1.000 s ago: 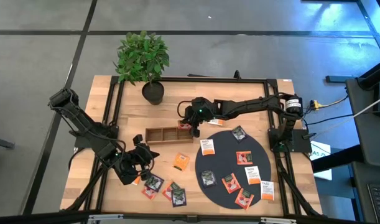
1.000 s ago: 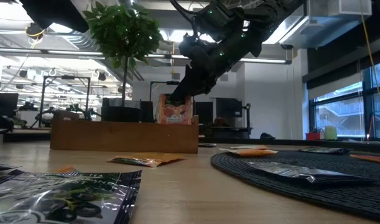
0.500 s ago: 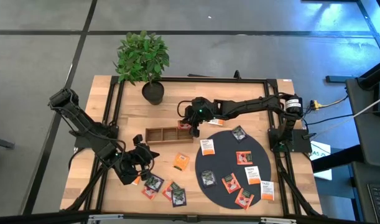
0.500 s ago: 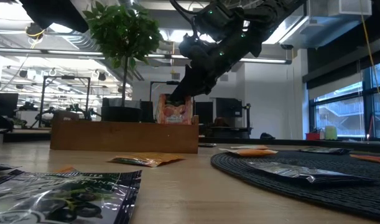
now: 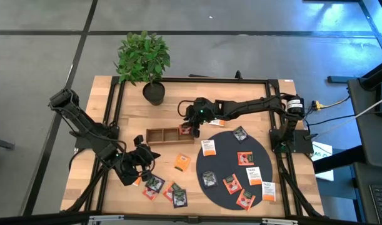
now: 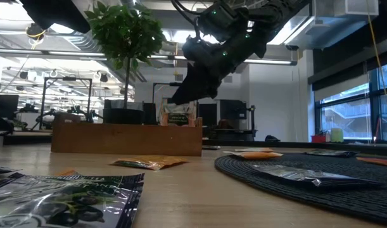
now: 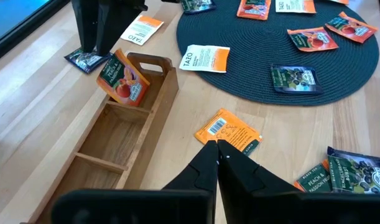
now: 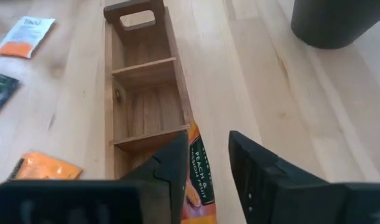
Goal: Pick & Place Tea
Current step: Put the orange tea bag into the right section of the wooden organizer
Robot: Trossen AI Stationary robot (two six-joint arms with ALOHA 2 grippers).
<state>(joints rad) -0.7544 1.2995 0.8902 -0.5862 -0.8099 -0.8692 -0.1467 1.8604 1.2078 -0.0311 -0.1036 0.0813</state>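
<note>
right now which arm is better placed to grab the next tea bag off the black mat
Right. Its gripper sits open over the wooden tray, at the end beside the mat, with a peach tea bag resting in that end compartment. The left gripper is shut just in front of the tray's other end.

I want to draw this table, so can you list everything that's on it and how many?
plant: one, green in a dark pot, far edge of the table
tray: one, brown wood, three compartments, middle of the table
mat: one, black and round, right of the tray
tea sachets on the mat: eight; three red-orange, three white with orange, two dark
tea sachet in the tray: one, orange, leaning in the end compartment nearest the mat
tea sachets on the bare wood: at least six, orange, red and dark, mostly near the left arm
left hand: shut, well above the wood near the front sachets
right hand: open, above the sachet in the tray
</note>
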